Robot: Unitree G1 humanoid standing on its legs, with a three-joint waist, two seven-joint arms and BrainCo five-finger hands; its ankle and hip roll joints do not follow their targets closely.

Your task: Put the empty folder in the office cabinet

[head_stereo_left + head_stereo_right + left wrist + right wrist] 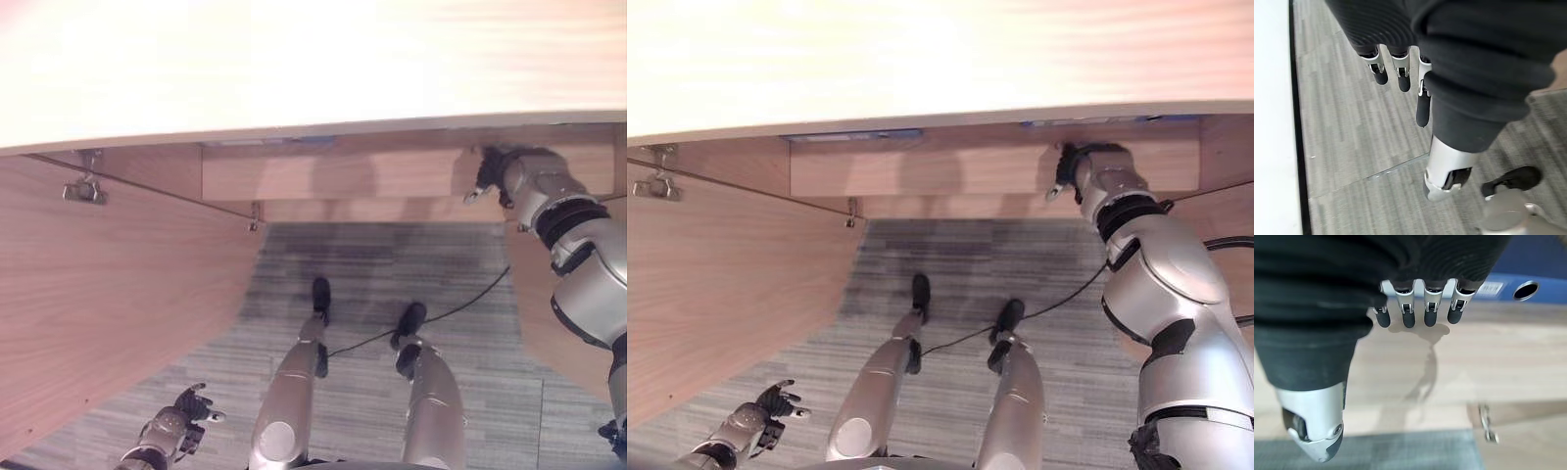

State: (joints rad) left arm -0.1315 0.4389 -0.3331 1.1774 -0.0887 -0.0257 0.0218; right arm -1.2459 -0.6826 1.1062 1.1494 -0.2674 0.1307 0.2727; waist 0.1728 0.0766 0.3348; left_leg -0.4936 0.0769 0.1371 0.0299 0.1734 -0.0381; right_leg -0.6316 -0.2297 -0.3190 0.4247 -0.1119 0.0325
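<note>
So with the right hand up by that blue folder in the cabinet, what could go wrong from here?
The right hand is open, holding nothing, its fingertips near the blue folder on the shelf; a further push might skew it. The open cabinet door stands beside the low-hanging left hand, so a swing of that arm could strike it.

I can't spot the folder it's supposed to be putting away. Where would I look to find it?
Start at the wooden cabinet with its doors swung open. On its upper shelf, beyond the fingertips of the robot's open right hand, lies the blue folder. It is a blue thing among pale wood, with a round finger hole in its spine.
</note>
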